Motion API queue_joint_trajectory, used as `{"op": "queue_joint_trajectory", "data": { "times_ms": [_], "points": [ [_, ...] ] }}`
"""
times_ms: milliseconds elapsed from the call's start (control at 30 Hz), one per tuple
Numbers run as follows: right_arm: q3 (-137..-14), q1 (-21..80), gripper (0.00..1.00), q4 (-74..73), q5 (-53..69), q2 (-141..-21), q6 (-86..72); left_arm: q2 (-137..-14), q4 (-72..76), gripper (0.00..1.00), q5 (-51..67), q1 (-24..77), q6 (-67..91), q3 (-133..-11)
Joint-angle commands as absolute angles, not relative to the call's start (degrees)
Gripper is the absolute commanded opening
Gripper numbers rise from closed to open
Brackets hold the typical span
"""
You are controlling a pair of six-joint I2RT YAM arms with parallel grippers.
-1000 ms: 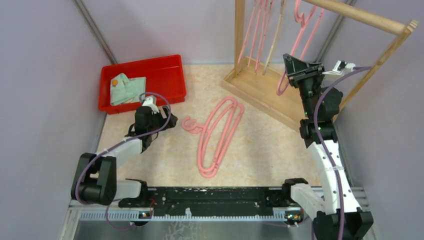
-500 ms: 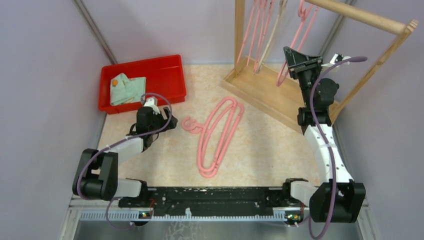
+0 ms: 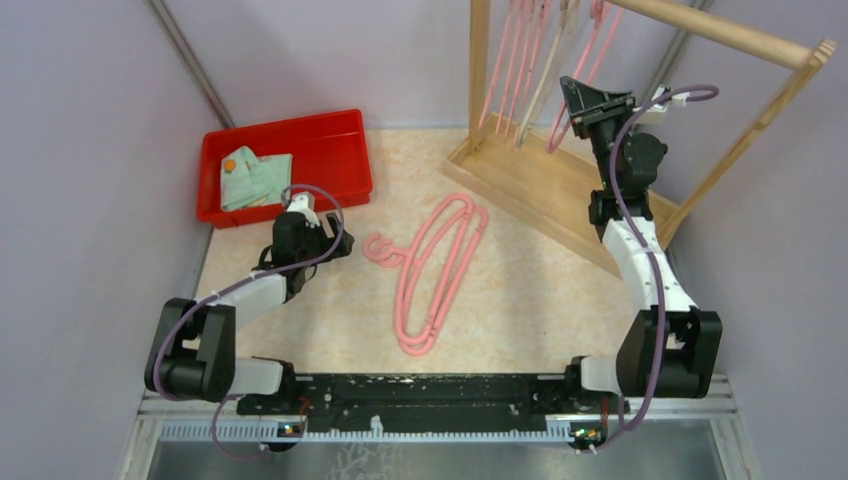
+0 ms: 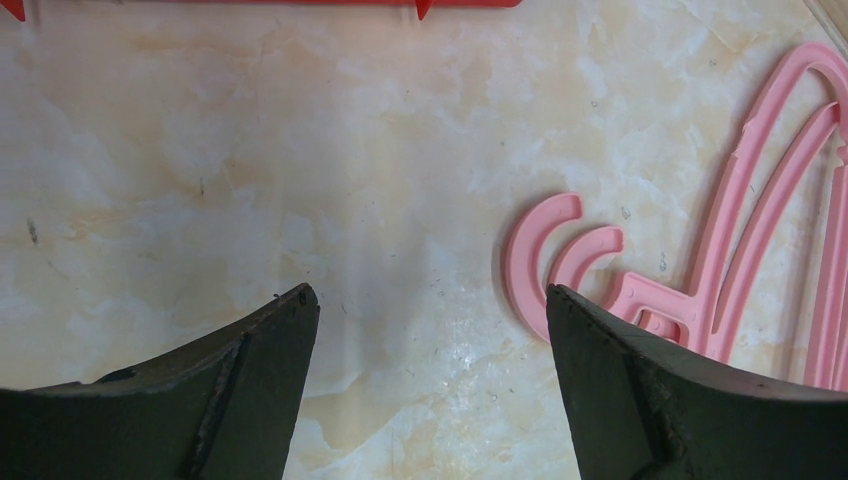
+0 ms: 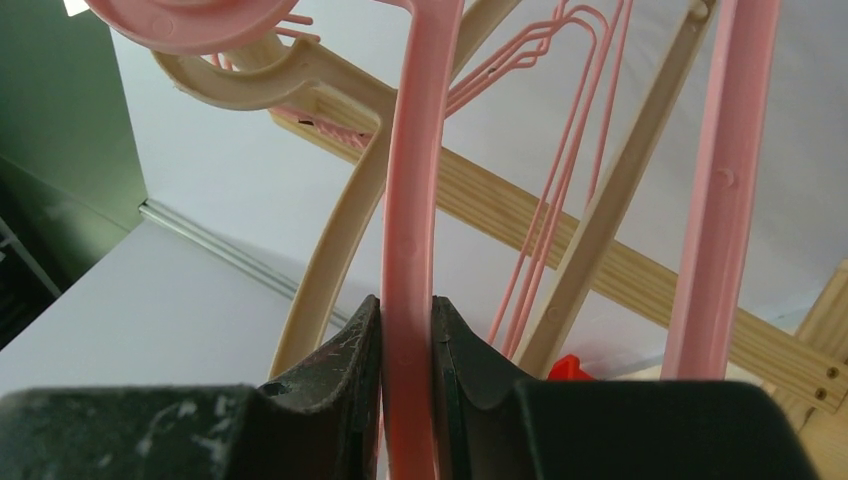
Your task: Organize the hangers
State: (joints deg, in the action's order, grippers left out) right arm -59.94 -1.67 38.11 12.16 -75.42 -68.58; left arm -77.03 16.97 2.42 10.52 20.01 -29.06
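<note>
Now the right hand [image 5: 408, 310], clamped on a pink hanger [image 5: 412, 180], has carried it nearer the rack rail [image 3: 730, 33]; hooking looks close. Other hangers [image 3: 440, 265] lie on the tabletop [image 3: 540, 290] just beside the open, empty left hand [image 4: 430, 325].

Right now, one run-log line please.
right gripper: shut on pink hanger, at wooden rack | left gripper: open, above table, beside two loose pink hangers

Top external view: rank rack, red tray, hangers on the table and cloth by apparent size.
Largest: rack, though it rises toward the camera. Then red tray and table hangers, roughly alike. Smallest: cloth.
</note>
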Motion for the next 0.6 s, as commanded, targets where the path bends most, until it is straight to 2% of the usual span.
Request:
{"op": "queue_joint_trajectory", "data": {
  "times_ms": [0,233,567],
  "points": [
    [-64.68,-1.73,0.0,35.88,12.34,-77.87,-67.23,-76.78,17.04,0.89,1.84,10.67,19.39,-30.34],
    [-72.69,2.93,0.0,27.69,12.82,-84.75,-61.5,-77.67,17.48,0.89,2.07,10.7,19.63,-30.85],
    [-80.1,7.65,0.0,24.91,13.64,-94.15,-61.06,-77.98,17.32,0.89,1.05,10.61,19.04,-30.59]
  ]
}}
